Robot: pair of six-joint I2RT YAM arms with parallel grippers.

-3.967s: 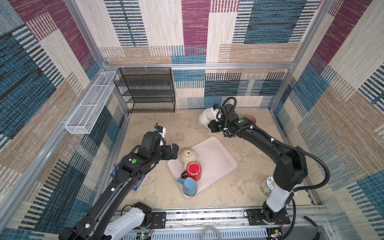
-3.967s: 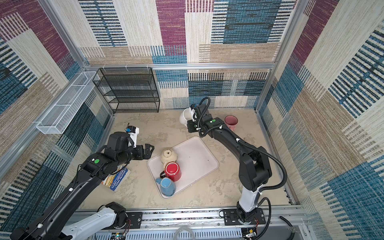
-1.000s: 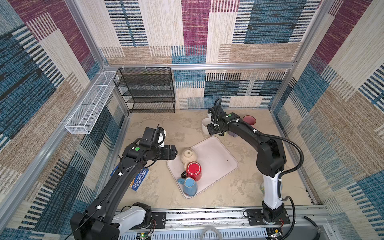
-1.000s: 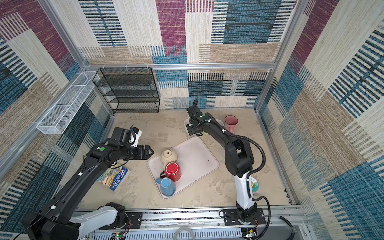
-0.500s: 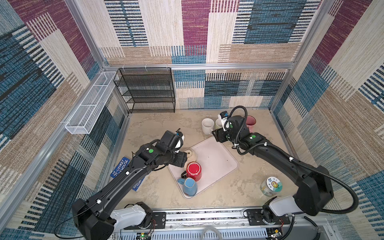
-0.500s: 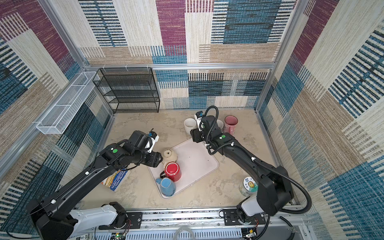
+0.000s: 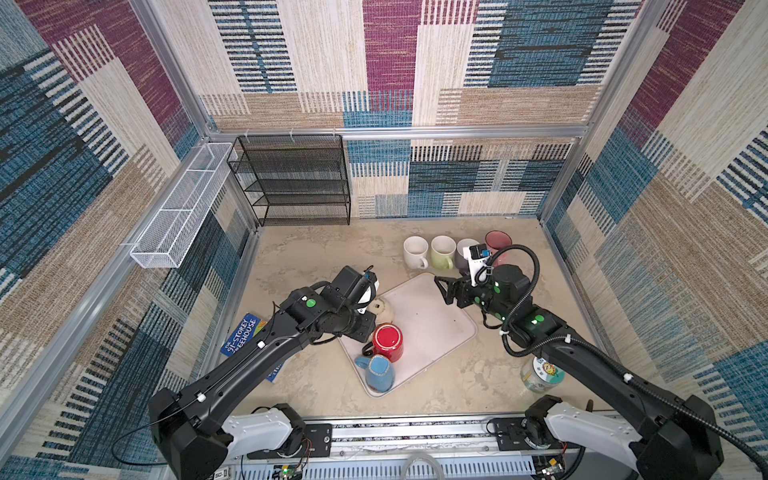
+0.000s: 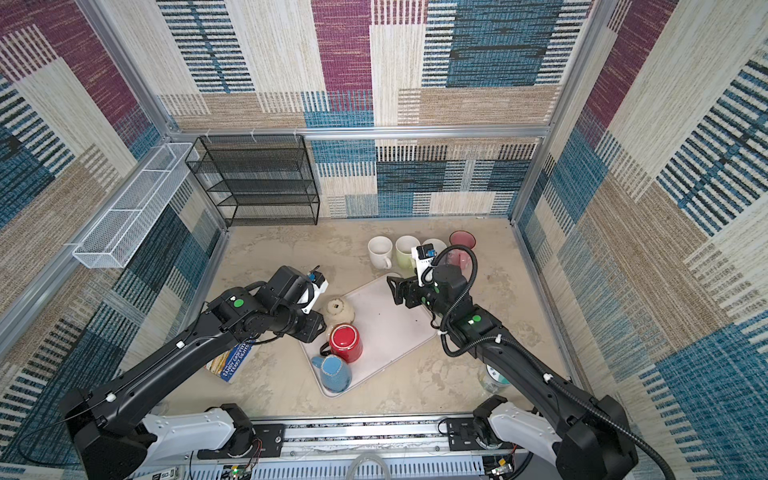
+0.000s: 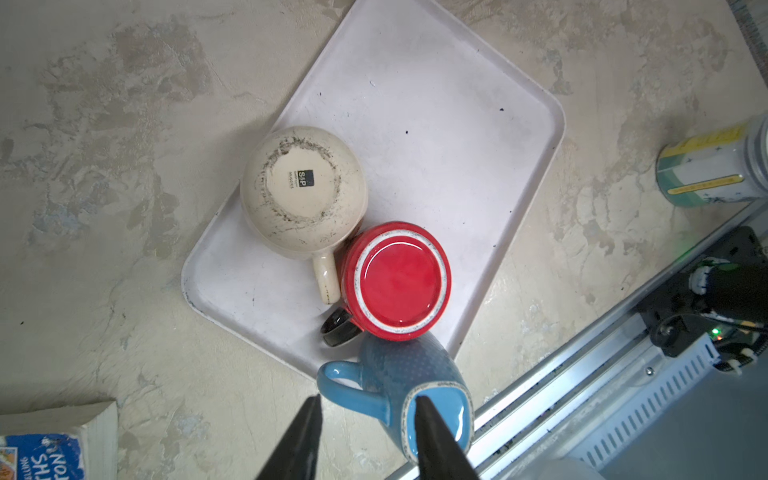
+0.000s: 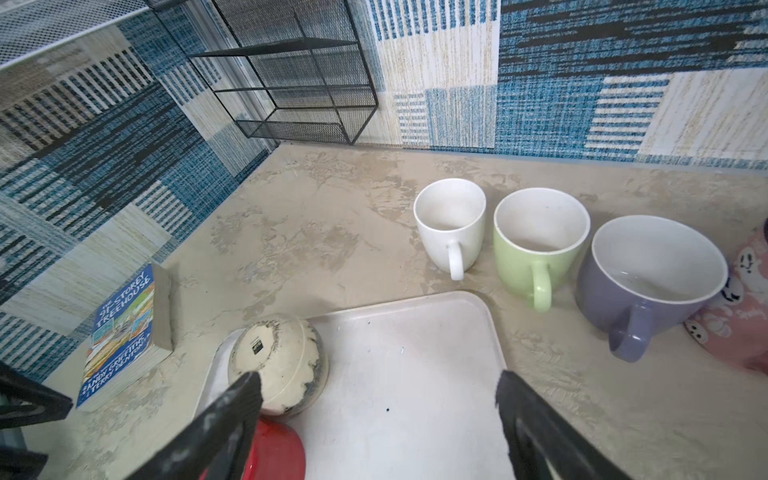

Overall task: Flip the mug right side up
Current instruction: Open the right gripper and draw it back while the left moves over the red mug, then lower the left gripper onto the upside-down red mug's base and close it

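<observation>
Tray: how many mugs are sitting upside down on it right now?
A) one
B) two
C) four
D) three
D: in the left wrist view the cream mug, the red mug and the blue mug all show their bases facing up on the tray.

You get clear passage over the right-hand half of the tray (image 7: 432, 320), which is bare. Its left end is crowded: cream mug (image 9: 303, 191), red mug (image 9: 401, 278) and blue mug (image 9: 395, 374) packed close together. A row of upright mugs (image 10: 536, 237) stands just beyond the back corner
</observation>
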